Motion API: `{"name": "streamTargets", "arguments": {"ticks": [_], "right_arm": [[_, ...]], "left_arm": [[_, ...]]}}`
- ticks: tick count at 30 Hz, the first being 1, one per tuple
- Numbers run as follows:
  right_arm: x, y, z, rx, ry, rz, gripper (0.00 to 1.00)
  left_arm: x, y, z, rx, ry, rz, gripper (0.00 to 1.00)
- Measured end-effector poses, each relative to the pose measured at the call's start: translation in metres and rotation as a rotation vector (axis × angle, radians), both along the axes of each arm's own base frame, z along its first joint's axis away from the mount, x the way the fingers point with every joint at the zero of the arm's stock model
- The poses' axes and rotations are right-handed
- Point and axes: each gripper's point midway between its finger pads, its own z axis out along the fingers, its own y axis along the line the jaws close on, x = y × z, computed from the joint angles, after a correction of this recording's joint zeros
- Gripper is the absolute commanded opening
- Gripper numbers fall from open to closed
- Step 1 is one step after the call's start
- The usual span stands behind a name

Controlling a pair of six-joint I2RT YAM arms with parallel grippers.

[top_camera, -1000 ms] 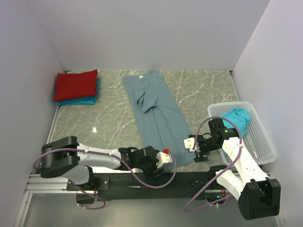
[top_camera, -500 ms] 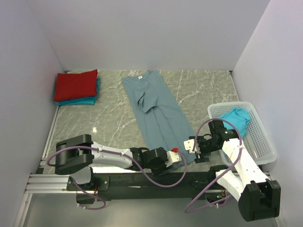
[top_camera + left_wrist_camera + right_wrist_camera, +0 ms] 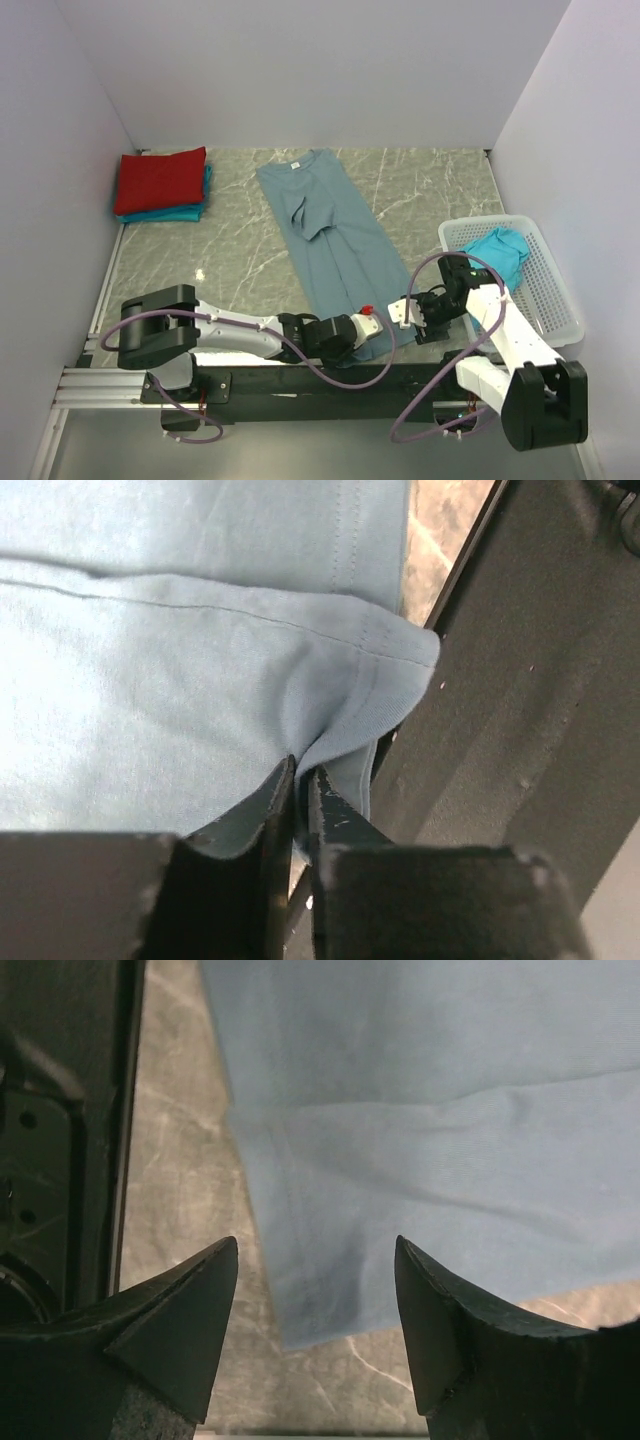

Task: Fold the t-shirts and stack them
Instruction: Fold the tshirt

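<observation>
Left pincer (image 3: 300,772) is pinching shut on the near hem corner of the slate-blue t-shirt (image 3: 335,240) lying flat on the surface (image 3: 230,250), while the right pincer (image 3: 316,1260) is hovering open over the other corner, likely needing to close before folding.

Nothing legible shows in any view. The blue shirt (image 3: 340,250) has a small white neck label (image 3: 296,163) at its collar, seen from the top camera, but it is too small to tell whether anything is printed on it. Both wrist views show only plain, unmarked cloth.
</observation>
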Motion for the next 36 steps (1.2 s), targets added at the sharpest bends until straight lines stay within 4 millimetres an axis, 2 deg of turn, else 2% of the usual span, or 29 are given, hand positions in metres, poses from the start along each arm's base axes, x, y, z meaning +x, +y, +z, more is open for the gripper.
{"name": "streamTargets", "arguments": {"ticks": [3, 4, 10, 16, 20, 23, 27, 31, 36], "right_arm": [[-0.004, -0.004, -0.007, -0.026, 0.040, 0.036, 0.70], [-0.005, -0.005, -0.009, -0.032, 0.049, 0.048, 0.69], [-0.006, -0.007, -0.011, -0.047, 0.061, 0.084, 0.69], [0.002, 0.000, 0.000, -0.012, 0.036, 0.084, 0.69], [0.005, 0.006, 0.009, 0.023, 0.025, 0.072, 0.69], [0.006, 0.009, 0.013, 0.042, 0.019, 0.059, 0.69], [0.005, 0.010, 0.015, 0.056, 0.030, 0.034, 0.69], [0.005, 0.009, 0.017, 0.064, 0.029, 0.010, 0.69], [0.006, 0.010, 0.018, 0.072, 0.028, 0.000, 0.68]], "left_arm": [[-0.003, 0.004, 0.000, 0.000, 0.024, 0.024, 0.32], [-0.004, 0.005, 0.001, 0.000, 0.030, 0.029, 0.42], [-0.015, 0.019, 0.004, 0.034, 0.053, 0.045, 0.54], [-0.015, 0.038, 0.009, 0.073, 0.059, 0.090, 0.57], [-0.023, 0.040, 0.021, 0.038, 0.050, 0.069, 0.57], [-0.034, 0.032, 0.029, 0.003, 0.038, 0.023, 0.57], [-0.042, 0.024, 0.021, 0.036, 0.018, -0.026, 0.57], [-0.040, 0.017, 0.004, 0.087, 0.000, -0.038, 0.55], [-0.032, 0.009, -0.001, 0.111, -0.038, -0.029, 0.44]]}}
